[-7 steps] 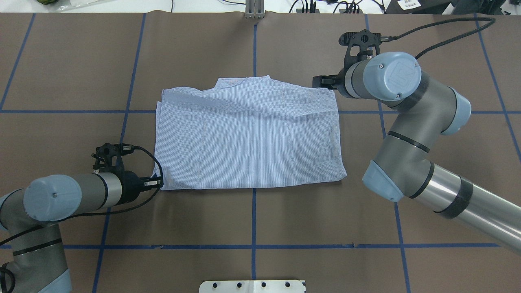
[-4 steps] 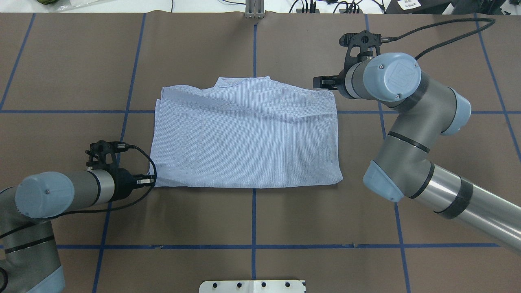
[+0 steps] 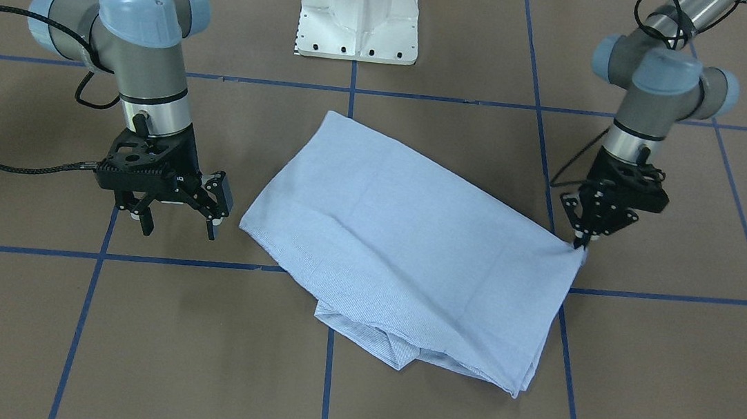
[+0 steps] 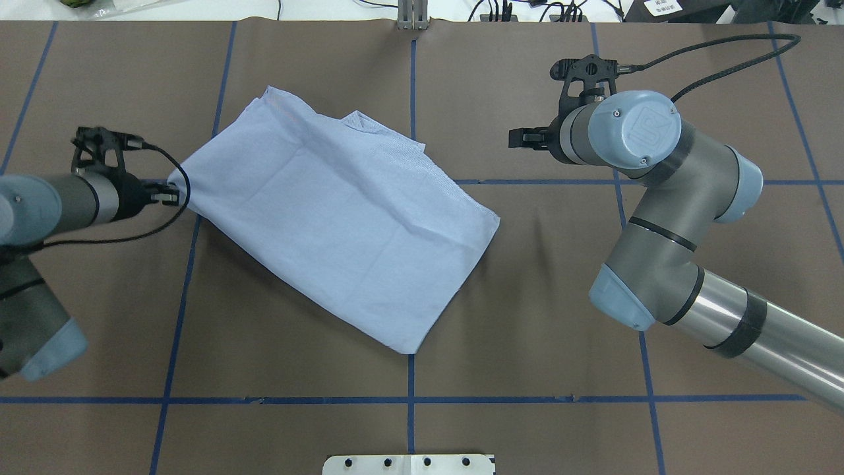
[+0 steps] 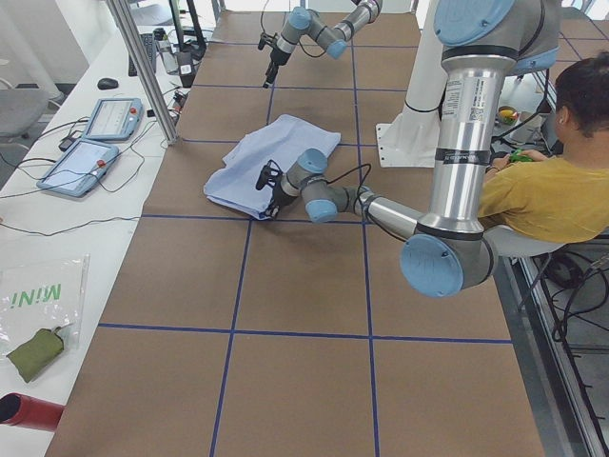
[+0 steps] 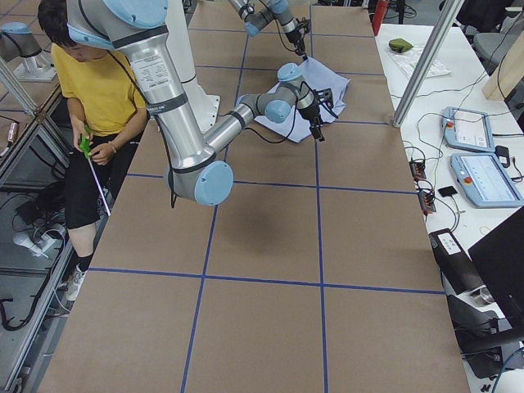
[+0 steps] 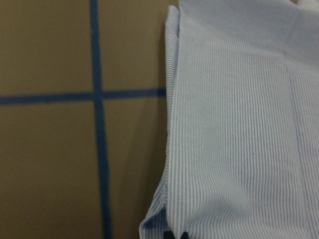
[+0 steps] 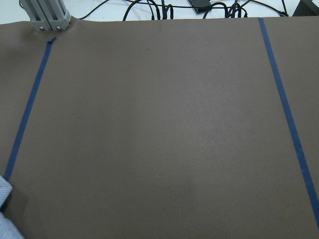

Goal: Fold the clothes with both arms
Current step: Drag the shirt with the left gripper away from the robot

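Observation:
The light blue striped shirt (image 4: pixel 343 218) lies folded into a rectangle and slanted on the brown table; it also shows in the front view (image 3: pixel 412 241). My left gripper (image 4: pixel 177 195) is shut on the shirt's left corner, low over the table, also seen in the front view (image 3: pixel 579 245). The left wrist view shows striped cloth (image 7: pixel 239 124) right up to the fingertips. My right gripper (image 4: pixel 513 138) is open and empty, apart from the shirt to its right; the front view (image 3: pixel 179 229) shows its fingers spread. Collar, buttons and pocket are hidden.
The white pedestal (image 3: pixel 360 10) stands at the robot's side of the table. Blue tape lines (image 4: pixel 410 376) cross the brown table cover. An operator in yellow (image 5: pixel 542 190) sits by the robot. Tablets (image 5: pixel 95 143) lie past the far edge.
My left gripper has moved far and to the left with the shirt's corner, dragging and turning the shirt away from the right gripper. The right gripper has stayed in place.

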Tool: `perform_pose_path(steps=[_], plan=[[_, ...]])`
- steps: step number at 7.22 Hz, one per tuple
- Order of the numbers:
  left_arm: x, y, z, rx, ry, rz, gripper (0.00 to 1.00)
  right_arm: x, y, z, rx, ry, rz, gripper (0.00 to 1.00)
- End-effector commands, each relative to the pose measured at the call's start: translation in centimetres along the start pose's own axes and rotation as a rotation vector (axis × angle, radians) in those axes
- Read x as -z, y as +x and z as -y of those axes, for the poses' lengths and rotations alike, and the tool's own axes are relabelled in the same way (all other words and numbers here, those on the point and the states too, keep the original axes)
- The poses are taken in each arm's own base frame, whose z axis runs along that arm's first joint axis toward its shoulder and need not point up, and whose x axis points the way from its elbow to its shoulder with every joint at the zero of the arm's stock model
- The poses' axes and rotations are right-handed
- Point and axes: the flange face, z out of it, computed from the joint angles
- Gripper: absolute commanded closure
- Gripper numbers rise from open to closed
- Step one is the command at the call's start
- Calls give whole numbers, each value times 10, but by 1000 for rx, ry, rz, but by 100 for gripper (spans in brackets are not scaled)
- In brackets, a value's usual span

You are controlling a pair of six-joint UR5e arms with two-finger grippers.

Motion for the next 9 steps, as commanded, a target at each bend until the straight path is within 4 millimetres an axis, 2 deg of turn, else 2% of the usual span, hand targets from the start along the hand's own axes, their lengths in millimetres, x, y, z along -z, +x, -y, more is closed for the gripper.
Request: perform_pose_path(steps=[1,2,3,4,5,6,7,8,9], plan=[[-79,-43,118,-48,40,155,100,2,-1,0,-1,1,3,0],[-107,-32,166,-32,42,185,100,5,-6,-1,-7,2,15,0],[-123,-11,202,-27,54,186,100,9,-13,-1,-15,2,27,0],[-121,-25,221,-13,72,208,100,8,-14,-2,-17,1,27,0],[-114,-51,204,-95,91,194,1,10,-16,-2,-20,2,32,0],[-84,-82,196,-152,152,149,0,13,-30,0,-74,-4,39,0],[-63,-99,174,-162,98,58,0,19,-54,-1,-149,-19,47,0],[-47,-110,170,-156,78,2,0,27,-84,-10,-190,-42,45,0],[-33,-111,161,-150,93,-16,0,37,-128,-24,-320,-76,37,0]])
